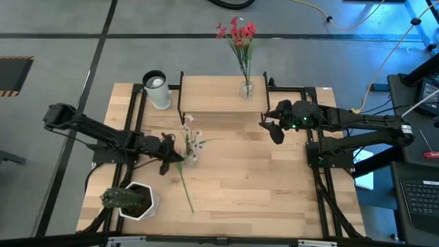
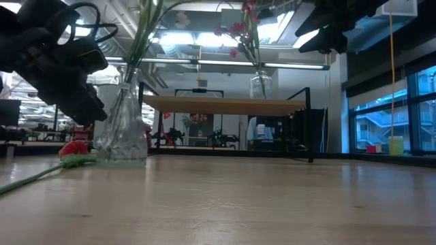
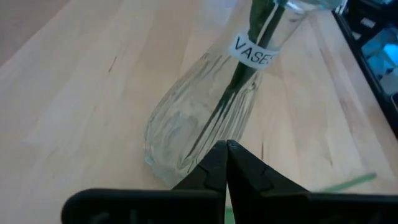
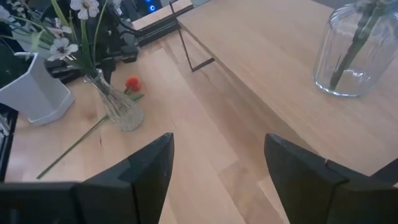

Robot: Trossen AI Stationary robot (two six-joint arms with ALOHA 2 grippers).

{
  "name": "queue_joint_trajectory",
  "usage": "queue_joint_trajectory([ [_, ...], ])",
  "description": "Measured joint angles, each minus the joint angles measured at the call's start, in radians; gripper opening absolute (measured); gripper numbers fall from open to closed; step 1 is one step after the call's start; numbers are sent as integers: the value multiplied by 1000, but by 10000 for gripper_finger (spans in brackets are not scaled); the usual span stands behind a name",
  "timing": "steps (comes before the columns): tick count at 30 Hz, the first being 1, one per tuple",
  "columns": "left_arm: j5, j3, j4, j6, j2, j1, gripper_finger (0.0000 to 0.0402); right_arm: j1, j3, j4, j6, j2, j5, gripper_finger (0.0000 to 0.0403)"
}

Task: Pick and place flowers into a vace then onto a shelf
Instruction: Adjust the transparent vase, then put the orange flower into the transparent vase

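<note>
Standing on the table [image 1: 274, 185] just beside the left gripper [image 1: 167, 158] is a clear glass vase [image 1: 191, 154] holding a white-flowered sprig [image 1: 188, 130], and a red tulip [image 4: 132, 83] lies flat on the wood next to it, its green stem running toward the table's near edge. The left gripper's fingers [image 3: 217, 165] are pressed together on nothing, their tips close to the vase's base. The right gripper [image 1: 274, 128] hangs above the table by the shelf [image 1: 212, 96] with its fingers spread wide and empty. On the shelf stands a second glass vase [image 1: 246, 88] with a spray of red blossoms [image 1: 237, 32]. A green spiky plant [image 1: 125, 200] in a white pot sits at the table's near left corner. Grey floor surrounds the table.
</note>
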Motion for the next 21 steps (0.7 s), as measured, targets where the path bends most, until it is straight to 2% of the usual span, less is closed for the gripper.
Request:
queue_joint_trajectory([
  [6,-29,1,120,-28,113,0,2,0,0,0,-22,0,0,251],
  [13,-19,110,111,24,231,0,3,0,0,-16,-47,0,0,251],
  [16,15,183,-12,64,240,-1,3,0,0,-55,-47,0,0,251],
  [21,27,322,-371,85,238,-1,3,0,0,-129,-49,0,0,251],
])
